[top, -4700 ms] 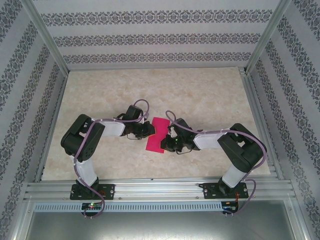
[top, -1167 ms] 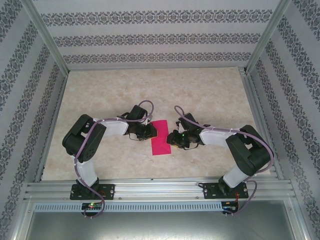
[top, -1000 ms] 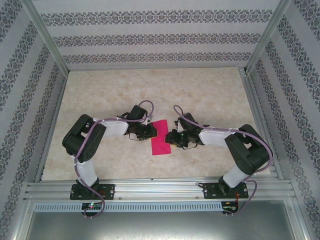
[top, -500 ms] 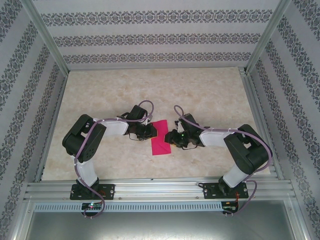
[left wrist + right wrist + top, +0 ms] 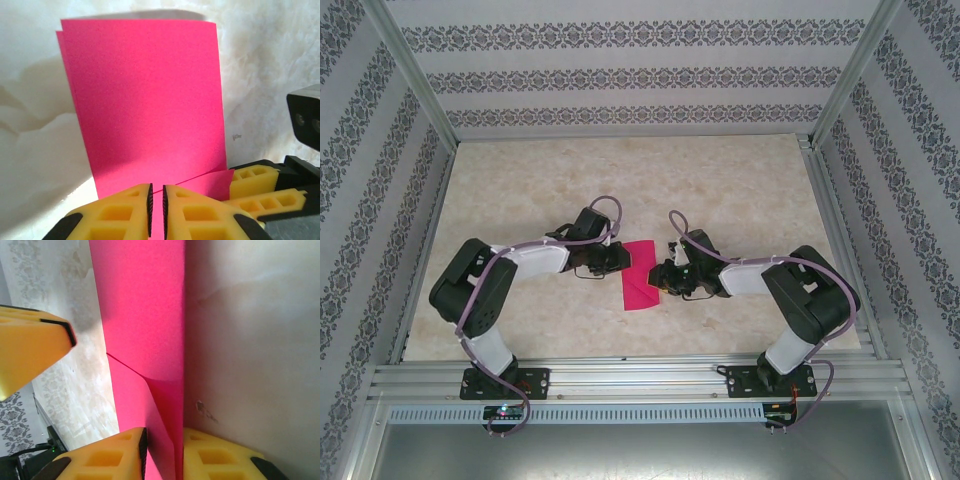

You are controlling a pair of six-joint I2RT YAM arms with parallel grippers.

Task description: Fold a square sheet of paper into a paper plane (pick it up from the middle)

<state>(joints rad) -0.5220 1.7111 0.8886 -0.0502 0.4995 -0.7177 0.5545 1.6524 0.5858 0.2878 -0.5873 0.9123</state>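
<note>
The square sheet of paper [image 5: 640,277] is magenta-pink and lies folded in half on the table between the two arms. In the left wrist view the sheet of paper [image 5: 145,100] is a tall rectangle with one near corner layer lifted. My left gripper [image 5: 156,189] is slightly open at its near edge, and the same gripper [image 5: 621,262] sits at the sheet's left side. My right gripper [image 5: 164,434] straddles the raised flap of the paper [image 5: 142,305] with a gap still at one pad. That gripper [image 5: 659,281] is at the sheet's right side.
The marble-patterned table [image 5: 620,180] stretches behind the arms. Patterned walls and metal frame rails [image 5: 630,375] enclose it. The right gripper's yellow fingers [image 5: 255,180] sit close beside my left fingers, and a left finger [image 5: 30,345] shows in the right wrist view.
The right jaws have widened around the lifted flap. The left arm's elbow has dropped toward the near left while its gripper stays on the paper. The sheet looks slightly narrower from above.
</note>
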